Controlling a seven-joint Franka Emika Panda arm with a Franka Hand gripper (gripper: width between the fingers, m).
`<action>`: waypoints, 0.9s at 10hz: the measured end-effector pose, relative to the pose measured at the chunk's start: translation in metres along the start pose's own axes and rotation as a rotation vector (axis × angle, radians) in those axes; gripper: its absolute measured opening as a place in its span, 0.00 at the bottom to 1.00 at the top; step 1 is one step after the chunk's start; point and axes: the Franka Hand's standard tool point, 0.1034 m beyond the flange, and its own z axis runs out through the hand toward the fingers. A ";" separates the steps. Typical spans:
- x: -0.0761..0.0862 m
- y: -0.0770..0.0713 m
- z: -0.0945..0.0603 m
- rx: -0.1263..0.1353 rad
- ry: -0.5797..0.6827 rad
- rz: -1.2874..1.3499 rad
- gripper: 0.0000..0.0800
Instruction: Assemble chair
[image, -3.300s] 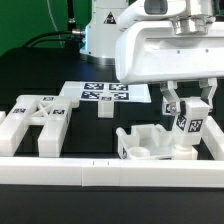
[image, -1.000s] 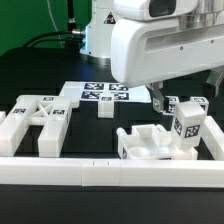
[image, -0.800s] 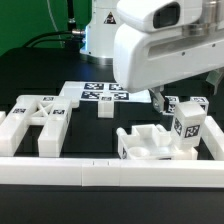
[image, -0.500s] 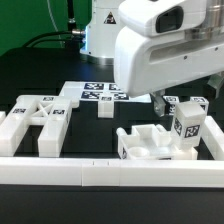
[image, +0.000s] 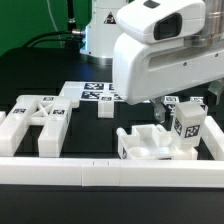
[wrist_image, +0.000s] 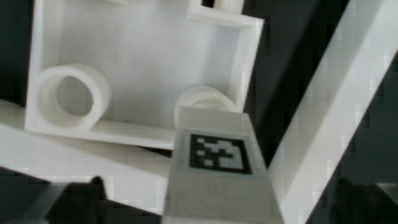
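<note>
Exterior view: the arm's white housing fills the upper part of the exterior view's right, and the gripper (image: 188, 100) hangs beneath it with its jaws spread wide and the top of a tagged post between them. This upright post (image: 188, 128) stands free against the end of the seat piece (image: 143, 143) on the exterior view's right, near the front border rail (image: 90, 172). One two-legged frame piece lies well apart from these on the exterior view's left, and a short post (image: 105, 108) stands at the front edge of the marker board (image: 105, 92) on the black table (image: 40, 70). Wrist view: the post (wrist_image: 217, 152) rises close in front, its tag facing the camera, untouched. Behind it lies the seat piece (wrist_image: 143, 70), showing a raised rim and a round socket (wrist_image: 68, 96).
</note>
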 end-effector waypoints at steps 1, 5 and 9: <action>0.000 0.002 0.000 -0.001 0.002 -0.020 0.58; 0.000 0.005 0.001 -0.002 0.006 -0.033 0.36; -0.010 -0.002 0.003 0.005 0.046 0.251 0.36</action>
